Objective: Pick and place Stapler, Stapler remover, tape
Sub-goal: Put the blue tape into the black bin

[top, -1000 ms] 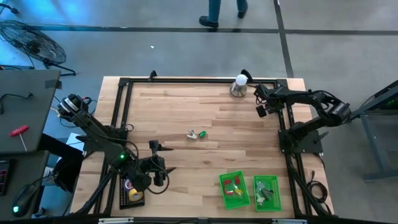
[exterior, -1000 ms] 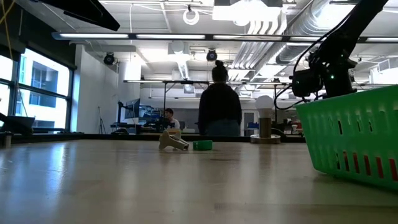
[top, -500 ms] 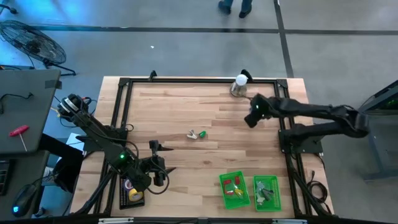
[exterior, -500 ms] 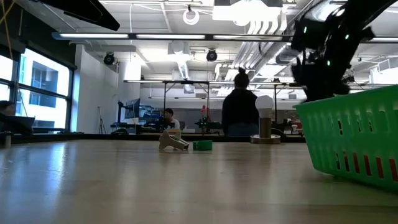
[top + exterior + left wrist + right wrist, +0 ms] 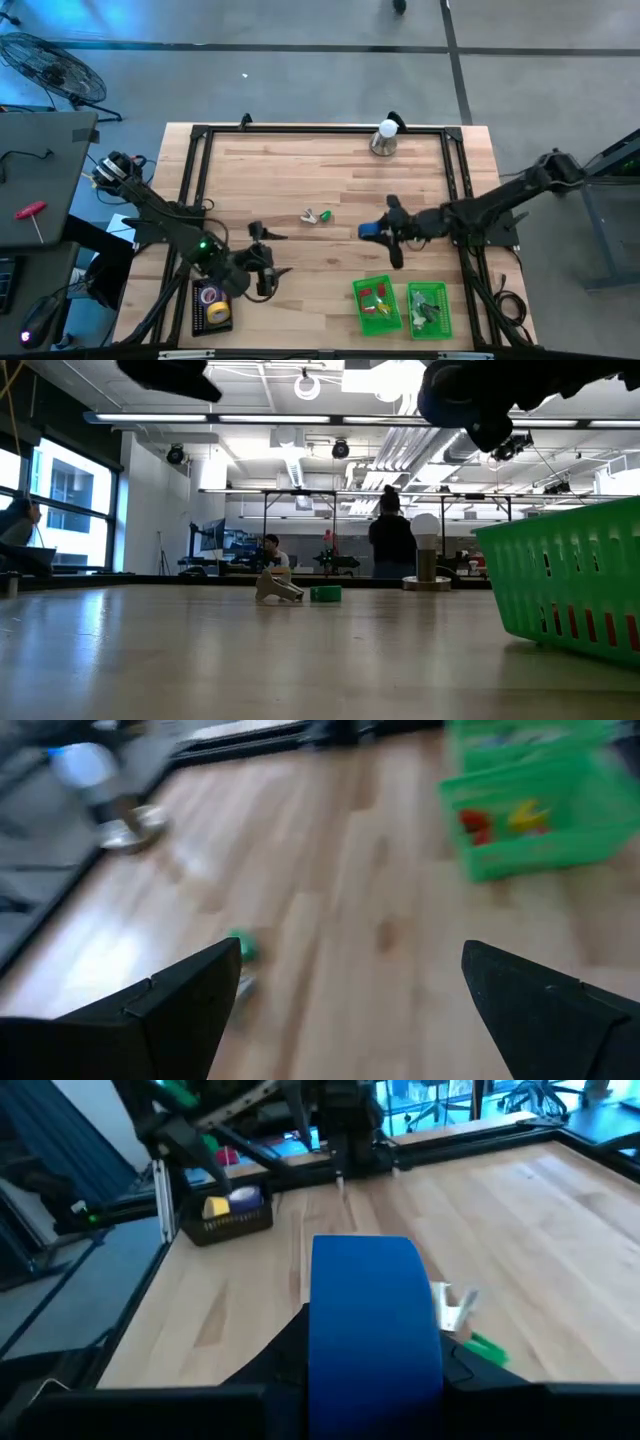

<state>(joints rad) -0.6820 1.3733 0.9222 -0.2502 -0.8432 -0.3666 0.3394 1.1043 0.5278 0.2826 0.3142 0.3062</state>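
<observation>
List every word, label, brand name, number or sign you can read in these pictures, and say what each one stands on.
None: no text can be read in any view.
Black tray by the left hand: a round item inside shows marks, too small to read.
Blue roll in the right hand: plain face, no print visible.
Green baskets: no labels visible.
Screens in the room behind the table: too far off to read.

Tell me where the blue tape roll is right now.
In the high view the blue tape roll is clamped in the right pincer above the table's middle-right, just right of the small green item, above the green baskets.
</observation>
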